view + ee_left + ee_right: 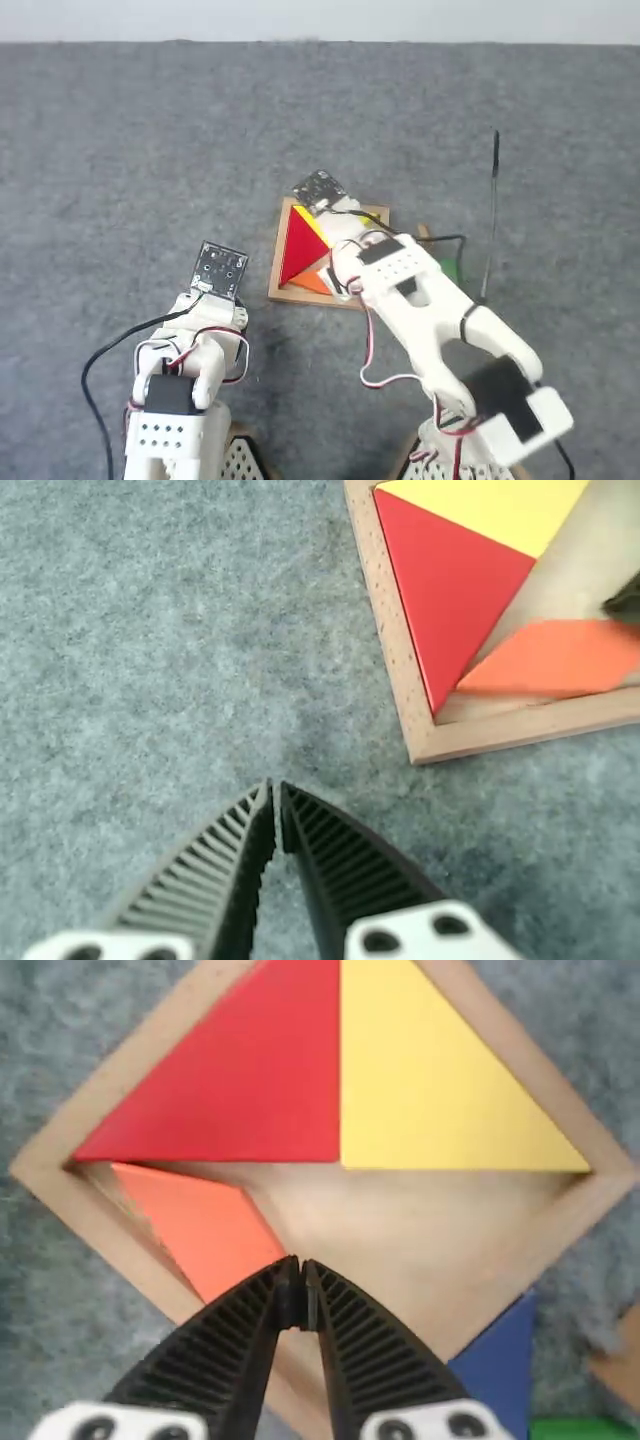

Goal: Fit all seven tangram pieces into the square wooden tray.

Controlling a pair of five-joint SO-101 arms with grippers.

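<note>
Two sets of fingers pressed together, left gripper (pixel 277 792) and right gripper (pixel 300 1265); grey fuzzy surface (pixel 150 150), thin black rod (pixel 492 215) near tray (pixel 277 262)

From where I stand, the tray (pixel 300 297) lies near the middle of the grey table (pixel 150 150). A red triangle (pixel 297 250) fills its 9 o'clock side, with a yellow piece (pixel 311 224) at 12 and an orange piece (pixel 313 284) at 6. The right arm (pixel 430 310) comes in from 5 o'clock and covers the tray's 3 o'clock half. A green piece (pixel 450 270) peeks out beside it at 3 o'clock. The left arm (pixel 195 350) sits at 8 o'clock, apart from the tray.
</note>
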